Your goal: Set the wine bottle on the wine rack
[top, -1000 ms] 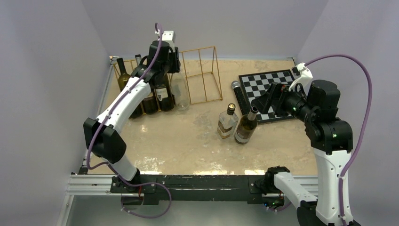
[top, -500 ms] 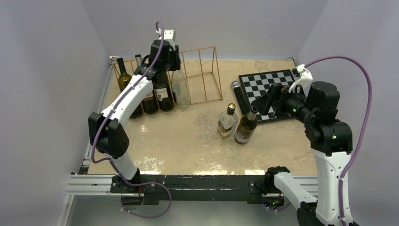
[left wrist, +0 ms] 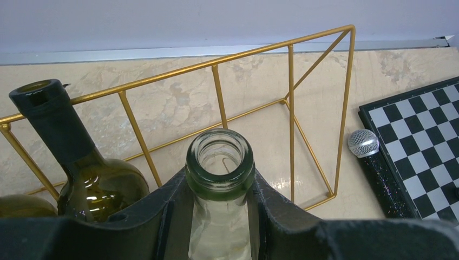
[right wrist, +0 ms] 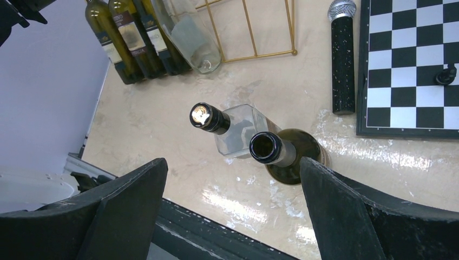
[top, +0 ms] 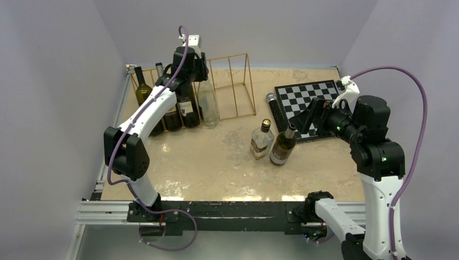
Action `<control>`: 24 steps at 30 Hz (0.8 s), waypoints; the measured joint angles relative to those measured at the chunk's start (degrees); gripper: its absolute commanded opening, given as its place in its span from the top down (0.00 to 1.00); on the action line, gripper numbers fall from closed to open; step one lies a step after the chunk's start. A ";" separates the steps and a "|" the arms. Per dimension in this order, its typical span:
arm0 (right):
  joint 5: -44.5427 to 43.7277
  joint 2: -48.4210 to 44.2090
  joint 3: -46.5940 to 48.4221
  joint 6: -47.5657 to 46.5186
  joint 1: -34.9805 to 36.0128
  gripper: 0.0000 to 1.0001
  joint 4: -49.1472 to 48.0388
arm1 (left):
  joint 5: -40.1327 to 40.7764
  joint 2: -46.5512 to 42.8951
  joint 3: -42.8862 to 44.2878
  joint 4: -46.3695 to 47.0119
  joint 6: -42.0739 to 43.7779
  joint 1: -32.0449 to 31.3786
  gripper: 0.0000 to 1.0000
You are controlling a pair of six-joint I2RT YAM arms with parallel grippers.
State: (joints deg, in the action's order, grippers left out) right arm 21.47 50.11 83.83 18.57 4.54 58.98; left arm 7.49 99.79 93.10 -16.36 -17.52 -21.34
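The gold wire wine rack [top: 233, 86] stands at the back left; it also shows in the left wrist view [left wrist: 292, 81]. My left gripper [top: 195, 73] is shut on the neck of a clear empty wine bottle [left wrist: 220, 162], which stands in a rack slot beside dark bottles [top: 187, 111]. My right gripper [top: 309, 115] is open and empty, hovering above an open-mouthed olive wine bottle [right wrist: 270, 149] and a square clear bottle with a black cap [right wrist: 216, 122] at mid-table. The olive bottle [top: 282, 146] stands upright.
A black-and-white chessboard [top: 311, 105] lies at the back right with a black microphone [top: 272, 105] along its left edge. Several dark bottles [left wrist: 70, 146] fill the rack's left slots. The rack's right slots hold nothing. Grey walls close in both sides.
My left arm has swung its elbow to the right and shifted the clear bottle a little in the rack. The right gripper has shifted slightly.
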 measured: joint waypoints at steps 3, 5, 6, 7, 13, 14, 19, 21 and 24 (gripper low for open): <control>-0.02 -0.13 -0.39 0.13 0.00 0.03 -0.04 | -0.02 0.02 -0.57 1.05 -0.44 0.35 0.79; -0.04 -0.33 -0.68 0.31 0.00 0.03 0.04 | -0.07 0.26 -0.81 1.73 -0.85 0.72 0.73; -0.07 -0.33 -0.72 0.33 0.00 0.03 0.07 | -0.07 0.50 -0.81 2.12 -1.01 0.94 0.71; -0.07 -0.33 -0.72 0.44 0.00 0.03 0.07 | -0.09 0.76 -0.81 2.51 -1.25 1.14 0.67; -0.76 -0.39 -0.72 0.52 0.00 0.03 0.17 | -0.31 2.67 -0.74 5.18 -2.03 2.21 0.54; -0.96 -0.39 -0.72 0.52 0.00 0.03 0.20 | -0.26 3.13 -0.61 5.46 -2.05 2.34 0.53; -1.18 -0.39 -0.70 0.50 0.00 0.03 0.28 | -0.24 6.21 0.00 4.04 -2.08 2.95 0.50; -1.29 -0.39 -0.66 0.50 0.00 0.03 0.48 | -0.17 8.26 1.18 3.19 -2.08 2.99 0.49; -1.33 -0.39 0.11 0.50 0.00 0.03 0.98 | -0.22 10.84 3.32 1.88 -2.05 3.06 0.47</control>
State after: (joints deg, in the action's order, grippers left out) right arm 20.14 49.71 83.94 19.07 4.54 59.96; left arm 7.27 110.63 96.42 -14.48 -19.57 -18.28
